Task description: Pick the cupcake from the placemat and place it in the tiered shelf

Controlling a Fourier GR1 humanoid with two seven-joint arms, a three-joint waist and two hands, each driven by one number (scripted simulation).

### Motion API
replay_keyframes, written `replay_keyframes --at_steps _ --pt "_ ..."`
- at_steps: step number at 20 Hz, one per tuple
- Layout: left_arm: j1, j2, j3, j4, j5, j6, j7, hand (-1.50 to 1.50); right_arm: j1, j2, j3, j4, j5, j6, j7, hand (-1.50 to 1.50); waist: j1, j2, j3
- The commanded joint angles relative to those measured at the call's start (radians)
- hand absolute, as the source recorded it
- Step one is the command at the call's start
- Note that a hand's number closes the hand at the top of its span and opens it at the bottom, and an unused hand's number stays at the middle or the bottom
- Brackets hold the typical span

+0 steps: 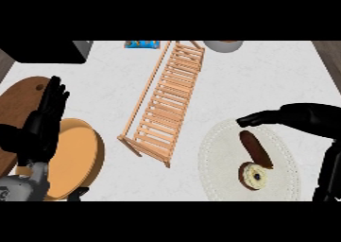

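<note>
Cupcake (255,166): lower right of the frame, standing upright on the placemat; brown wrapper side, pale ringed top facing the viewer.
Placemat (218,165): round, off-white, woven look.
Right hand (298,116): just above the cupcake, fingers curved, holding nothing.
Tiered shelf (166,106): pale wooden slats, centre frame, well apart from the placemat.
Counter (270,75): white, faintly marbled.
Left hand (44,120): left edge, fingers straight, upright, resting.
Orange plate (79,160): lower left.
Wooden board (16,106): left, under the plate.

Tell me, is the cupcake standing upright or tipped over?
Upright: the cupcake stands on its base on the placemat, its round end facing up.
</note>
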Motion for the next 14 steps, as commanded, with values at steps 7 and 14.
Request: replay_keyframes --at_steps 7,14 --pt "0.027 0.024 0.042 -0.012 0.016 -0.009 0.025 0.00 -0.065 -0.137 -0.014 -0.425 0.460 0.011 -0.016 -1.50 -0.036 -0.012 0.002" --pt "0.110 -0.005 0.030 -0.047 -0.006 -0.034 -0.036 0.00 0.159 -0.128 0.062 -0.556 0.834 -0.113 -0.034 -1.50 -0.022 -0.001 0.000"
